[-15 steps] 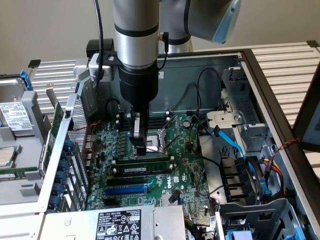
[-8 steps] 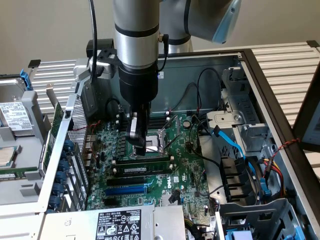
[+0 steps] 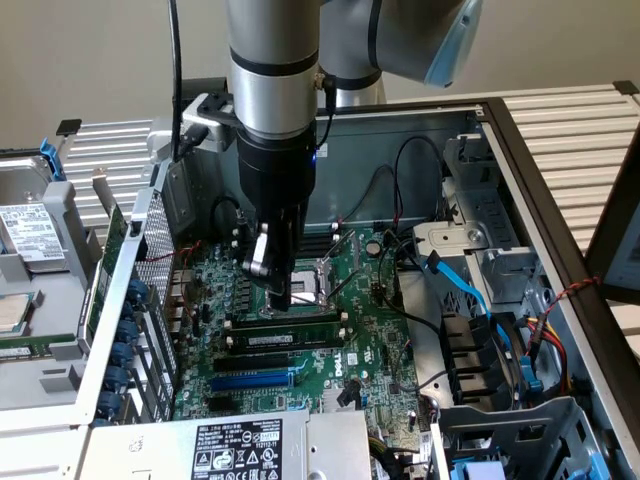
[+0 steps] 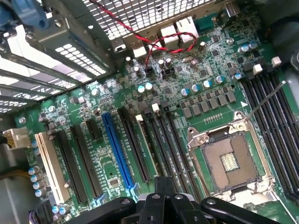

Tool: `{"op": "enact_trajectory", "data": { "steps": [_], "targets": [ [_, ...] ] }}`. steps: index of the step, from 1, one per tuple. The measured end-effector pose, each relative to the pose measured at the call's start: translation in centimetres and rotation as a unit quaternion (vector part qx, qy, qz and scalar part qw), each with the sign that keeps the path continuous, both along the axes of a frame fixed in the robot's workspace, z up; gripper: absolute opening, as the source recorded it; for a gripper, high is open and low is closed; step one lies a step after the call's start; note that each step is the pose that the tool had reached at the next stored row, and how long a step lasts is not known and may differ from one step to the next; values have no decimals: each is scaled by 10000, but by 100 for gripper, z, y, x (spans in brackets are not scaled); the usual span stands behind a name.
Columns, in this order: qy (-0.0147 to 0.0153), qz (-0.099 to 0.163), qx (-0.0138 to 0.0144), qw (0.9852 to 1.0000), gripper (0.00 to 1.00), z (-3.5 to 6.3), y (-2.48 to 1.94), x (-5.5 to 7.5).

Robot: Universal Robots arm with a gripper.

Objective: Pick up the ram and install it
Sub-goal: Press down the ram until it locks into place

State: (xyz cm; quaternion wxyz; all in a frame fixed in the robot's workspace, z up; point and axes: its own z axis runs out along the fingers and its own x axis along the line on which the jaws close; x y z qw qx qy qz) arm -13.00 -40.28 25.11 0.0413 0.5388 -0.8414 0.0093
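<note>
Open grey metal PC case (image 3: 560,190), green motherboard (image 3: 370,330) inside. Step in hand looks like seating: press straight down, force even along the stick, no tilt, so both end clips can lock. The long dark-green ram (image 3: 300,322) stands edge-up in a black slot, approx. at 6 o'clock of the black gripper (image 3: 282,300). The fingers are together and hover above its top edge, w/o clamping it.

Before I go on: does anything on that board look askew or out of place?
Nothing looks damaged or spilled. The ram lies level along a black slot, under the gripper. The CPU socket stands empty, its thin lever raised, which looks deliberate. A red twisted wire trails loose across the board.
</note>
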Motion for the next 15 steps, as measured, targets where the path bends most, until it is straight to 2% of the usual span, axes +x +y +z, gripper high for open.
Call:
{"op": "enact_trajectory", "data": {
  "steps": [6,12,15],
  "targets": [
    [0,-493,-2,9988,11,-10,0,0],
    [-1,-895,-15,9960,11,-19,0,0],
    [-9,-1058,-46,9944,11,-20,0,1]
  ]
}}
